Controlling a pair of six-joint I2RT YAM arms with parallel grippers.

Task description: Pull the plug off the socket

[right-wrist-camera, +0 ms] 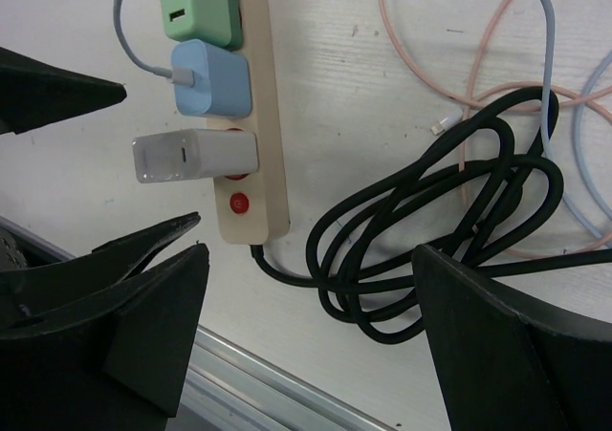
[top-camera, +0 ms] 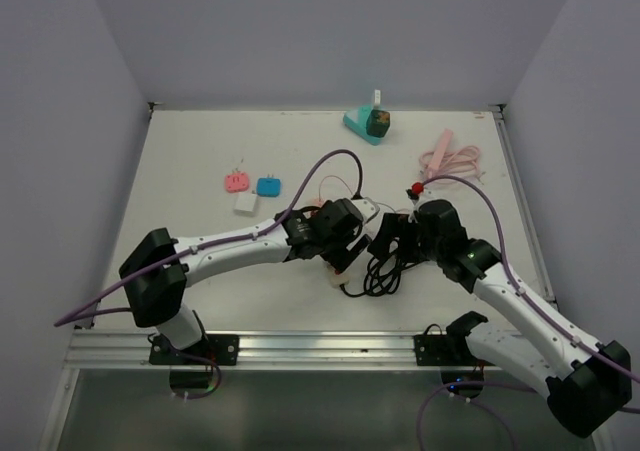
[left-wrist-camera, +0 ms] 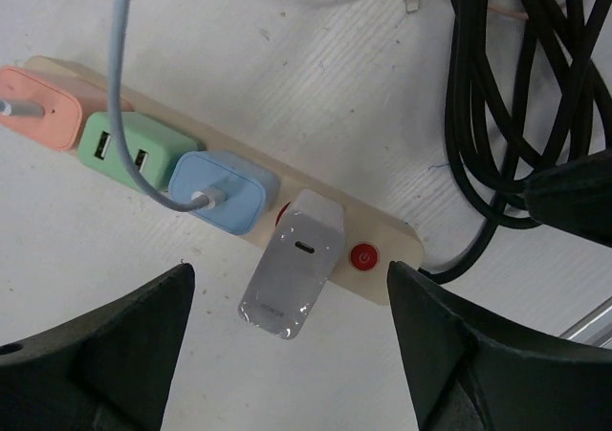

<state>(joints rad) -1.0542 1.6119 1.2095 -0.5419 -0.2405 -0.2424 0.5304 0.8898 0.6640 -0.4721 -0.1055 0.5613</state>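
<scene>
**Two robot arms close in on a power strip.** The left gripper [left-wrist-camera: 289,292] hangs over a long cream plastic power strip [left-wrist-camera: 397,243] near the front of the white table [top-camera: 200,151]. Its 2 black fingers [left-wrist-camera: 124,345] are spread wide and grip nothing.

Between them, touching neither, is the white rectangular charger plug [left-wrist-camera: 292,273]. It stands in the strip's last socket, just beside the round red switch [left-wrist-camera: 362,256] at the strip's end. Next along the strip come:

- a pale blue square charger [left-wrist-camera: 225,190] with a grey-blue cable [left-wrist-camera: 119,49] running from its face;
- a green 2-port USB charger [left-wrist-camera: 129,146];
- a salmon-pink charger [left-wrist-camera: 43,106].

The right gripper [right-wrist-camera: 306,259] hovers at the strip's switch end, its fingers likewise parted and empty. Below it a coiled black power cord [right-wrist-camera: 430,230] leaves the strip beside the switch and lies in loops on the table. Thin pink cables [right-wrist-camera: 383,10] trail past the coil.

Seen from overhead, both arms meet at the table's near centre and hide most of the strip. Farther back lie 3 small loose adapters: 1 pink [top-camera: 236,182], 1 blue [top-camera: 268,185] and 1 white [top-camera: 246,203]. They sit well apart from a teal wedge-shaped object [top-camera: 355,123] at the far edge and a bundle of pink cable [top-camera: 445,156] to the right.
</scene>
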